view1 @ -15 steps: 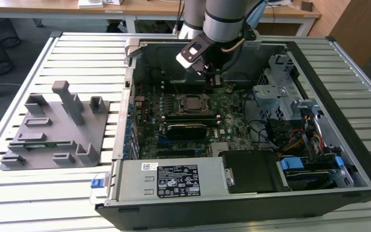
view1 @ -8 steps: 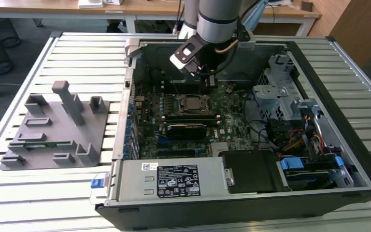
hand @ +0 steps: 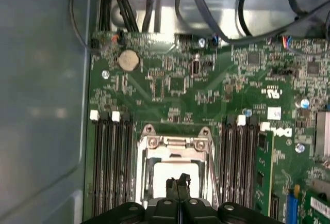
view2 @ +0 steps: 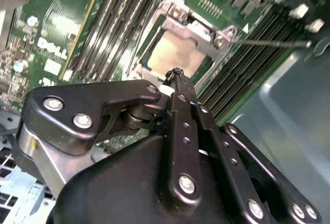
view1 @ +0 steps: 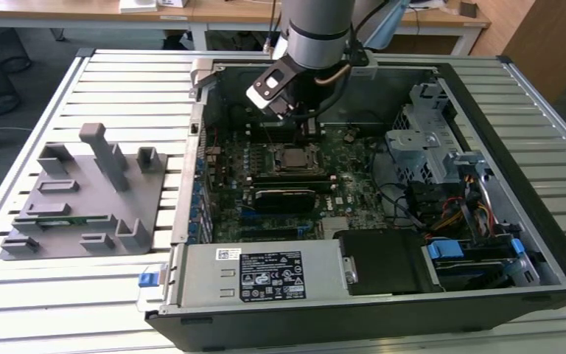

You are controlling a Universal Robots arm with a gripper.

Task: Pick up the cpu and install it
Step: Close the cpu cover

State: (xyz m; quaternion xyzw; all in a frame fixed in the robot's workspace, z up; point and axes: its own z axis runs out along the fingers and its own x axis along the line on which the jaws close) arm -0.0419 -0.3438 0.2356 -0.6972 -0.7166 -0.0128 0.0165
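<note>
Gripper (view2: 175, 74): fingers pressed together, no gap between the tips and nothing held between them. In both wrist views the tips hang right over the cpu (view2: 178, 53); contact or a hair above, cannot tell.

Cpu: lies flat in its seat on the circuit board (hand: 175, 84), pale silver top facing up, ringed by a metal frame (hand: 149, 157) with screws at its corners. In the first wrist view the gripper (hand: 178, 181) covers part of the cpu (hand: 170, 171).

Memory slots (hand: 111, 157): long dark rows on both sides of the frame, running alongside it.

Further along the board: a round battery (hand: 128, 59), then dark cables (hand: 206, 12) crossing the bare metal past the board's edge.

Exterior view: the arm (view1: 318, 29) reaches down into an open computer case (view1: 519, 147) lying on a slatted table (view1: 116, 88). A grey holder (view1: 82, 195) with upright blocks sits on the table just beside the case, on the exterior view's left.
</note>
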